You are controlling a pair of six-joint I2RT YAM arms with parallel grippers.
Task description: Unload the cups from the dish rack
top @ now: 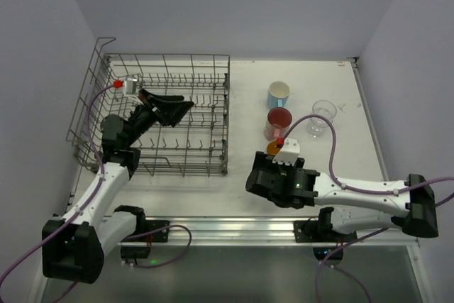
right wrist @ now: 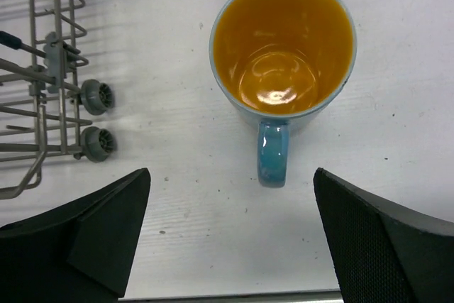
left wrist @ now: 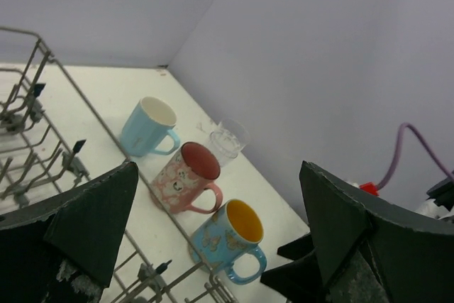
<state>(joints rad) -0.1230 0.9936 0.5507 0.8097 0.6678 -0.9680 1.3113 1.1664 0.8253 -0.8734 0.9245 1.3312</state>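
From above, the dish rack (top: pixel 163 115) takes up the left side of the desk (top: pixel 355 154), reaching its far edge. My left gripper (top: pixel 177 110) hangs over the rack's wires, fingers spread and nothing between them. Four cups stand upright on the desk just right of the rack. A light blue mug (top: pixel 279 94) is nearest the far edge, then a pink mug (top: pixel 278 124), then a blue mug (top: pixel 275 148) with an orange inside, partly hidden under my right arm (top: pixel 340 191). A clear glass (top: pixel 323 115) stands off toward the right edge.

My left wrist camera looks between wide-open fingers (left wrist: pixel 78 225), past the rack's side wire, at the same cups lined up beyond it, well apart from this gripper.

My right wrist camera looks straight down. My right gripper (right wrist: pixel 230 239) is open and grips nothing. The blue mug stands just ahead of the fingertips, touching neither finger, its handle toward me and its shiny orange bottom showing. The pink mug is right behind it. The rack's small wheels (right wrist: pixel 96 96) are at the left.
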